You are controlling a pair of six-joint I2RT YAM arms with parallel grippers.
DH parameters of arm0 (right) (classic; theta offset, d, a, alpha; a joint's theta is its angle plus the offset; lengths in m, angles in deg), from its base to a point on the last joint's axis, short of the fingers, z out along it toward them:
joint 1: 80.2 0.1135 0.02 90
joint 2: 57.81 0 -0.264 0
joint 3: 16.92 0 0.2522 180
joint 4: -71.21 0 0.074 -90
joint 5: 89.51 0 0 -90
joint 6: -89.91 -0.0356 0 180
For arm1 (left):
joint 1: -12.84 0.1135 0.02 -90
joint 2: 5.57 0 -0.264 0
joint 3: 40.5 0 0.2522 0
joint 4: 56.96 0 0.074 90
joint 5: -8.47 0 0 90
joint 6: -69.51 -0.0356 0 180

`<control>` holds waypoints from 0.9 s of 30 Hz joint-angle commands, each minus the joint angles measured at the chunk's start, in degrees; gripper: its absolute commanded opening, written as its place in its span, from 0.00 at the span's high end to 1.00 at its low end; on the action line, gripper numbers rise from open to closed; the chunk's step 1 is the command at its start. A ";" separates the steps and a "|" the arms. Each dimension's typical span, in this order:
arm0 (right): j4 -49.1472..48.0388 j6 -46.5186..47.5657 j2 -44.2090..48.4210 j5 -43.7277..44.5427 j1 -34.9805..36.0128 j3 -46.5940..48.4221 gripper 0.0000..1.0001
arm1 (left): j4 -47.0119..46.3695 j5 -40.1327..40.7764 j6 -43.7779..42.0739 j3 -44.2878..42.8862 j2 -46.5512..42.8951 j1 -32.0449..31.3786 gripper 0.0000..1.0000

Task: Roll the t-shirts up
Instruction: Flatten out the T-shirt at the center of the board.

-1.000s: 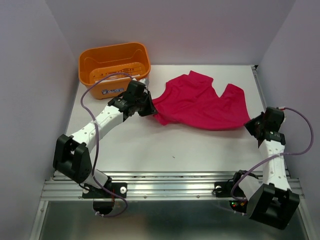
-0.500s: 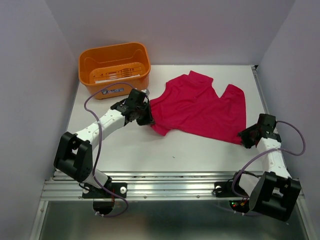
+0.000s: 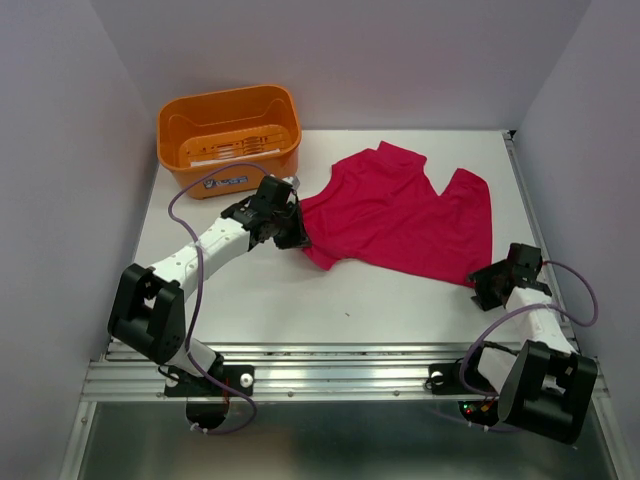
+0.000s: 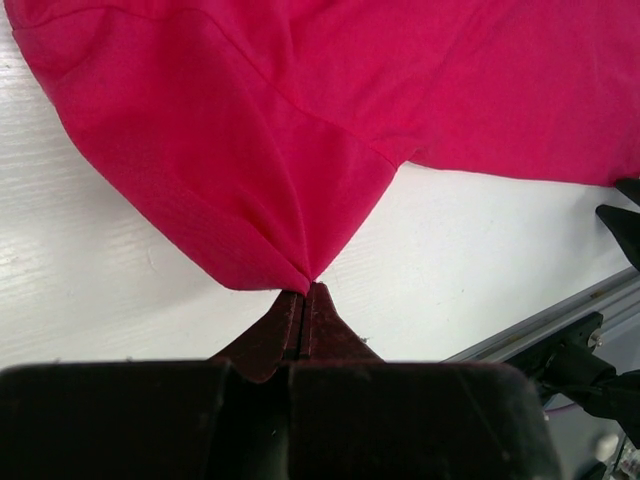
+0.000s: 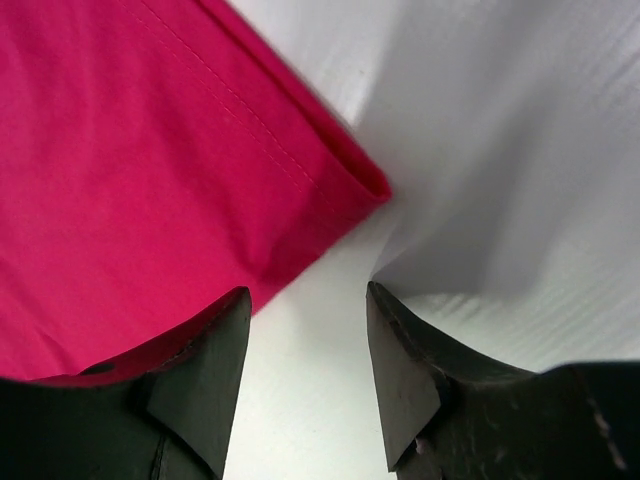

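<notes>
Closest to me, the two arm bases sit on the metal rail along the near edge of the white table.

Just past the rail on the right, the right gripper is low over the table at the near right corner of the t-shirt. Its wrist view shows the right gripper with its two fingers spread apart. One finger overlaps the edge of the t-shirt, and the other is over bare table. The stitched hem corner lies just ahead of the gap, and nothing is clamped between the fingers.

Further in on the left, the left arm stretches diagonally across the table, a purple cable looping off it. The left gripper meets the near left edge of the shirt. In its wrist view the left gripper has its fingers pressed together on a pinch of the t-shirt, and the cloth gathers into a point with creases fanning away from the tips.

The crimson-pink shirt itself lies opened out and slightly rumpled across the middle and right of the table, between the two grippers, not rolled.

Farthest off, at the back left corner, stands an orange basket, close beside the shirt.
</notes>
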 commanded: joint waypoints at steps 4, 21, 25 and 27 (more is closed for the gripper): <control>-11.50 -3.41 -0.36 1.64 -0.32 -4.53 0.46 | -0.78 -0.52 -0.65 -3.54 0.30 -0.06 1.00; -7.13 0.53 4.29 0.15 -0.32 19.08 0.99 | 6.77 6.24 -3.81 -25.59 3.47 0.90 1.00; -1.08 3.52 5.17 -0.90 -0.32 29.28 0.99 | 7.66 8.62 -5.13 -36.82 3.39 2.83 1.00; 0.61 4.84 5.52 -1.43 -0.32 32.97 0.99 | 7.48 9.14 -5.49 -40.00 3.12 3.45 1.00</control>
